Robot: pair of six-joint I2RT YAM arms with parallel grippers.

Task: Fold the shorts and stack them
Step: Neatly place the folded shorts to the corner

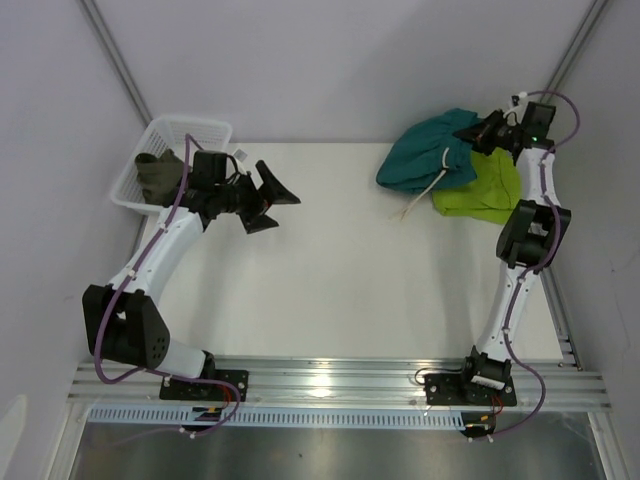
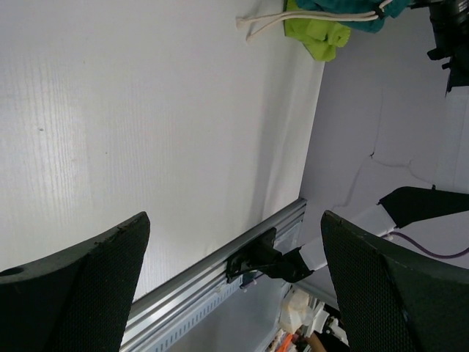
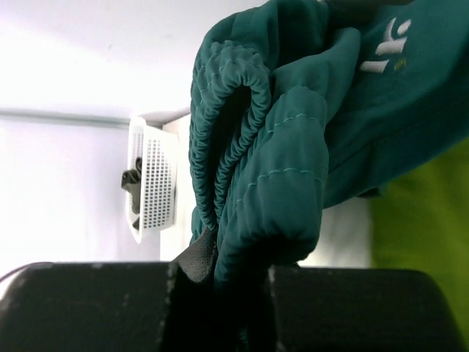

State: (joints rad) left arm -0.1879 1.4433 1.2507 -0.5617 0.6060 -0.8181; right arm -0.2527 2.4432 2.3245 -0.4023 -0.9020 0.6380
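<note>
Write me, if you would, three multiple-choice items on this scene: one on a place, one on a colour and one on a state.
1. Where do the dark olive shorts lie? A on the floor; B in the white basket; C draped over an arm.
2. Which colour lies right beside the teal shorts? A red; B black; C lime-green.
3. How does the right gripper stand? A shut on the teal shorts; B wide open; C out of view.

Key:
1 B, olive cloth shows inside the basket's mesh walls.
2 C, the lime-green shorts jut out next to the teal.
3 A, a teal fold is clamped in it in the right wrist view.
</note>
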